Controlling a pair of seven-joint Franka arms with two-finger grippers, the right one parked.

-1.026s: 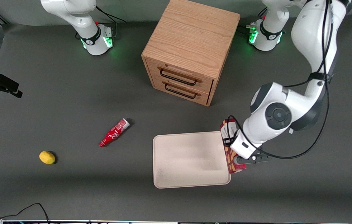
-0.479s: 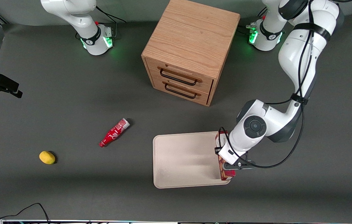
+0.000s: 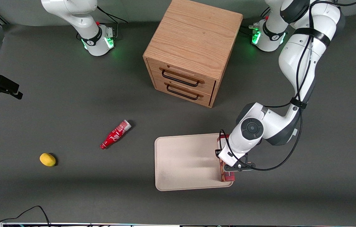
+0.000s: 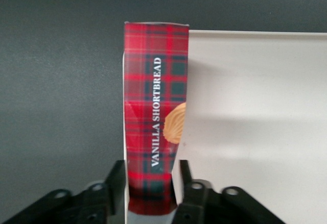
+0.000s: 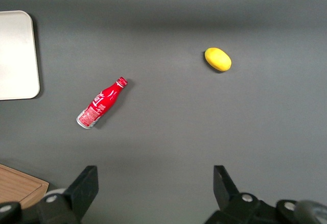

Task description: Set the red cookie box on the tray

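Two fingers (image 4: pixel 116 180) clamp the box (image 4: pixel 155 117) by its long sides, the gripper (image 4: pixel 149 189) holding it just inside the tray (image 3: pixel 184 160) edge at the working arm's end. Box stands on the tray, along the rim. Releasing now leaves it standing on the tray.

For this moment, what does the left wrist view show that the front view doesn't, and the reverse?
Only the left wrist view shows the tool shut on the slim dark-red tartan cookie box, which reads "Vanilla Shortbread". Of the two, only the front view shows the wooden two-drawer cabinet, the red bottle and the yellow lemon-like object. Both show the box just inside the edge of the pale beige tray, toward the working arm's end.
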